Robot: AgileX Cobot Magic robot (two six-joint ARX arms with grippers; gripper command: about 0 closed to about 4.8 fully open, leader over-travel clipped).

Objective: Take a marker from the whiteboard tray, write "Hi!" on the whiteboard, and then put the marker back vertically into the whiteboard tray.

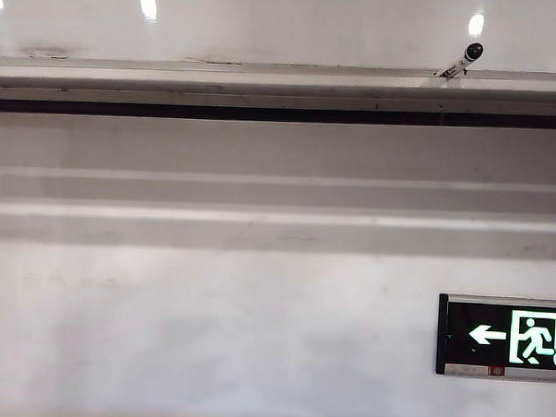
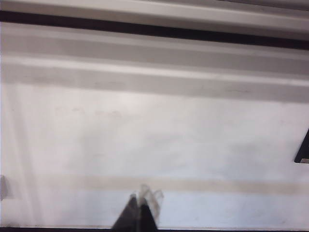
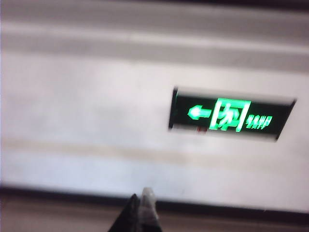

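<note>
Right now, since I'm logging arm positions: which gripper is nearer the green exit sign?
Right, probably. The right gripper has the exit sign ahead and to its right; the left gripper sits off to one side, seeing only the sign's corner.

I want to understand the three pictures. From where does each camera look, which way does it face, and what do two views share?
Exterior view: off the arms, facing the glossy whiteboard, grey metal tray, slim white marker; no arm shows.
Left wrist view: on the left arm, facing the wall; shut left gripper shows.
Right wrist view: on the right arm, blurred; shut right gripper shows.
Exterior and right wrist views share the green exit sign.
</note>
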